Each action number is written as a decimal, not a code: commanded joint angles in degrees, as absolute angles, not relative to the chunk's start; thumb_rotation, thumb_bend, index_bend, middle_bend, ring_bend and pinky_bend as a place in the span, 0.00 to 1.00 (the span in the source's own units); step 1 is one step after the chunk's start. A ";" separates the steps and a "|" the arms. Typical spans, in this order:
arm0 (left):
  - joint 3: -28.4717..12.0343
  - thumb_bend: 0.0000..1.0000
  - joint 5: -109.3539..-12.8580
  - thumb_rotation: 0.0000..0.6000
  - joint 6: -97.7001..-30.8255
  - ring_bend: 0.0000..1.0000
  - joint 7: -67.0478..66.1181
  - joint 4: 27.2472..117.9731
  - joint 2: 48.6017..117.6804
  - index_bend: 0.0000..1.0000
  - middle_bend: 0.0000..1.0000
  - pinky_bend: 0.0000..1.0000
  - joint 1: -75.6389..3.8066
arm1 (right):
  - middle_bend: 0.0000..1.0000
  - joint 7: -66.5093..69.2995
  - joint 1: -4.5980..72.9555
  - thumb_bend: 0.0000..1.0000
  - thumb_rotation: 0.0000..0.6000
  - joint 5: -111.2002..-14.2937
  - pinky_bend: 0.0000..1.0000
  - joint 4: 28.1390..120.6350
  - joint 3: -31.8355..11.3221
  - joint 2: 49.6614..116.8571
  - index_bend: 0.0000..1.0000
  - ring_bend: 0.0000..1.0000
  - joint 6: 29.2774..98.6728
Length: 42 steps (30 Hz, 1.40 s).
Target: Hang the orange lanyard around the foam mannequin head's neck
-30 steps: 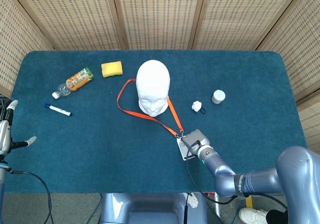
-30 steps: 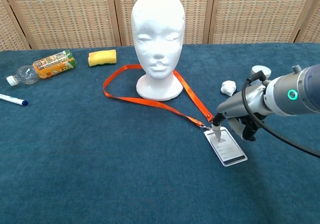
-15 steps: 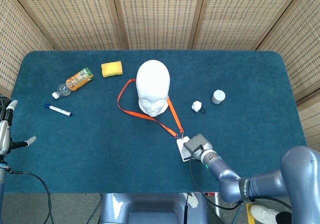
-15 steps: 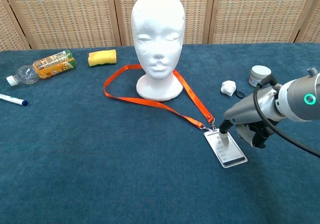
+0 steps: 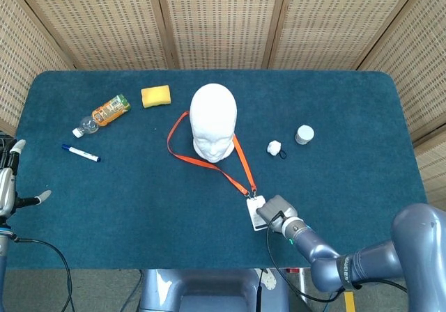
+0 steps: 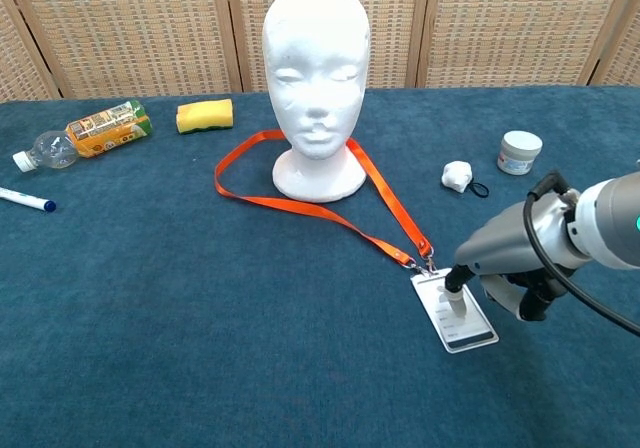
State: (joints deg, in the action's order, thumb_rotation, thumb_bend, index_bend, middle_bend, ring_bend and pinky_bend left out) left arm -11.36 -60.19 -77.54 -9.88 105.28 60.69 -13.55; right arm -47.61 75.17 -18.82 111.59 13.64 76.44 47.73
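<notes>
The right hand (image 6: 497,268) has one fingertip on the badge (image 6: 455,311) and the other finger just beside it, off the card. Badge print is too small to read. Left hand (image 5: 10,180) is cut off by the head view's left edge. The lanyard (image 6: 300,200) disappears behind the mannequin head (image 6: 317,68) base on the far side.

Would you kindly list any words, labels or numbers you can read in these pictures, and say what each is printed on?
No text can be read.
Bottle: orange label with print, too blurred to read.
Badge card on the orange lanyard: faint lines, too small to read, partly under the right robot hand.
Small jar: label illegible.
Marker pen: no visible print.
</notes>
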 commanded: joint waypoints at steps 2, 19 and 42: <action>-11.36 0.10 -60.18 1.00 -77.55 0.00 -9.85 105.29 60.68 0.00 0.00 0.00 -13.53 | 0.71 -47.47 75.33 1.00 1.00 -19.36 1.00 112.36 13.86 76.38 0.26 0.84 47.78; -11.37 0.10 -60.36 1.00 -77.58 0.00 -9.33 105.26 60.42 0.00 0.00 0.00 -13.35 | 0.71 -46.02 74.94 1.00 1.00 -24.29 1.00 116.79 14.41 73.87 0.26 0.84 51.70; -7.56 0.09 -67.51 1.00 -80.95 0.00 -5.94 104.96 59.54 0.00 0.00 0.00 -9.39 | 0.22 5.94 36.15 0.00 1.00 -73.96 0.63 95.03 14.10 62.76 0.26 0.06 83.39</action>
State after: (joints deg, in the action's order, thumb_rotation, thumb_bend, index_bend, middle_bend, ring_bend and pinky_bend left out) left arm -8.17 -66.63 -80.30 -6.42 105.18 59.45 -10.01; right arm -3.07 43.89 -67.34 103.08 14.53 63.13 77.00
